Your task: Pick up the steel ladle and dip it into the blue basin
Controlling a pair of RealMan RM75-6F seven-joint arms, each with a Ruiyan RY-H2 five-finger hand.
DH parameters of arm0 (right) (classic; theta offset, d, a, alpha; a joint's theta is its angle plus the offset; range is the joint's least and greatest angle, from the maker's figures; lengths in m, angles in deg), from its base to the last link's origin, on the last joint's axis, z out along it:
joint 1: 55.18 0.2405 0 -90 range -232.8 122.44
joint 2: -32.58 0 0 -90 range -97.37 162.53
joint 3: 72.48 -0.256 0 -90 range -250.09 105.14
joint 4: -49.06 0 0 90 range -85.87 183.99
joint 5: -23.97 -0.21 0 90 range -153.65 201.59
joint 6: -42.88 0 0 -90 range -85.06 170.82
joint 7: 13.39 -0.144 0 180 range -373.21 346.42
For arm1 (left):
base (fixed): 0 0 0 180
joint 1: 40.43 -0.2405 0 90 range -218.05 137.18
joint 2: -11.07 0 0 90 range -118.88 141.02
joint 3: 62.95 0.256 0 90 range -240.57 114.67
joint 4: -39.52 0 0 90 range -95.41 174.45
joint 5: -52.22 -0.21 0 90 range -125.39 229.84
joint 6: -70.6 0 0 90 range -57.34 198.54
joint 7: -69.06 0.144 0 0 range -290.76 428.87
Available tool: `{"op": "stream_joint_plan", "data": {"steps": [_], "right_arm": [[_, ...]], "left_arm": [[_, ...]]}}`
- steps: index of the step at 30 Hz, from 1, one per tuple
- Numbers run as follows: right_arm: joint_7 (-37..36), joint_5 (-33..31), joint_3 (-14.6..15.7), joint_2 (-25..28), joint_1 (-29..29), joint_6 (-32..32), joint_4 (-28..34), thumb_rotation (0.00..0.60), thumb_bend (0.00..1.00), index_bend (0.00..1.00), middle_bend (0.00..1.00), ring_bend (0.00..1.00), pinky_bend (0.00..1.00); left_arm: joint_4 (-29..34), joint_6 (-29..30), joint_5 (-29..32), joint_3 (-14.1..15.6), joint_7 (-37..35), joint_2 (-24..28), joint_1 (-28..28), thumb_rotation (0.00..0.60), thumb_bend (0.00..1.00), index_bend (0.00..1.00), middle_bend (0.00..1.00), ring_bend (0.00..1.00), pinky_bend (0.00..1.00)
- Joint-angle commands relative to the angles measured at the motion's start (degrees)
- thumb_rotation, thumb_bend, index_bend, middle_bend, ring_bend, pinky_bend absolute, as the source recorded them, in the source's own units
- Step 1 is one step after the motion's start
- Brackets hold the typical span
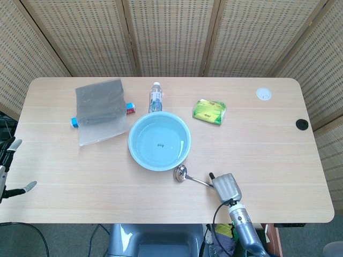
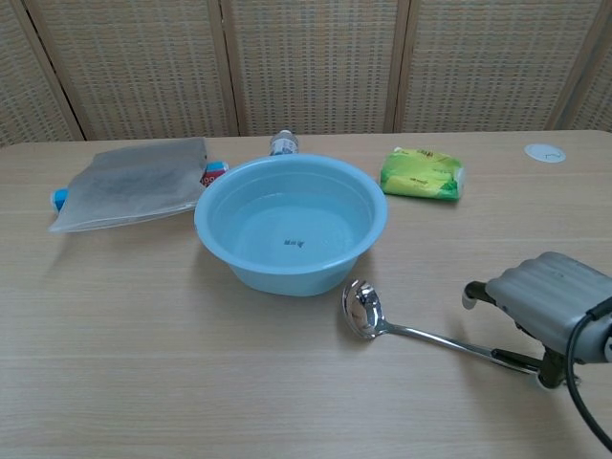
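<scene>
The steel ladle lies flat on the table just in front of the blue basin, which holds water. The ladle's bowl points at the basin and its handle runs off to the right. My right hand hangs low over the handle's dark end, covering it. Its fingertips reach down beside the handle, and its thumb sticks out to the left, above the shaft. My left hand is off the table's left edge, fingers spread, holding nothing.
Behind the basin lies a water bottle. A grey pouch lies at the back left and a green packet at the back right. A white disc and a black grommet sit far right.
</scene>
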Motion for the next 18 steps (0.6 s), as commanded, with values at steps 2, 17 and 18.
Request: {"op": "stream_joint_plan", "data": {"steps": [2, 17, 18], "right_arm": [[-0.62, -1.46, -0.94, -0.88, 0.48, -0.62, -2.50, 0.600, 0.00, 0.24, 0.96, 0.89, 1.00], [-5.83, -2.92, -5.55, -2.24, 2.47, -1.27, -11.50, 0.600, 0.00, 0.24, 0.96, 0.89, 1.00], [-6.17, -2.91, -5.60, -1.76, 2.43, -1.22, -10.92, 0.600, 0.00, 0.24, 0.96, 0.89, 1.00]], "left_arm": [[-0.03, -0.22, 0.14, 0.00, 0.36, -0.14, 0.11, 0.600, 0.00, 0.00, 0.00, 0.00, 0.00], [0.29, -0.82, 0.84, -0.08, 2.66, -1.02, 0.53, 0.600, 0.00, 0.00, 0.00, 0.00, 0.00], [0.30, -0.82, 0.90, -0.12, 2.67, -1.02, 0.55, 0.600, 0.00, 0.00, 0.00, 0.00, 0.00]]}}
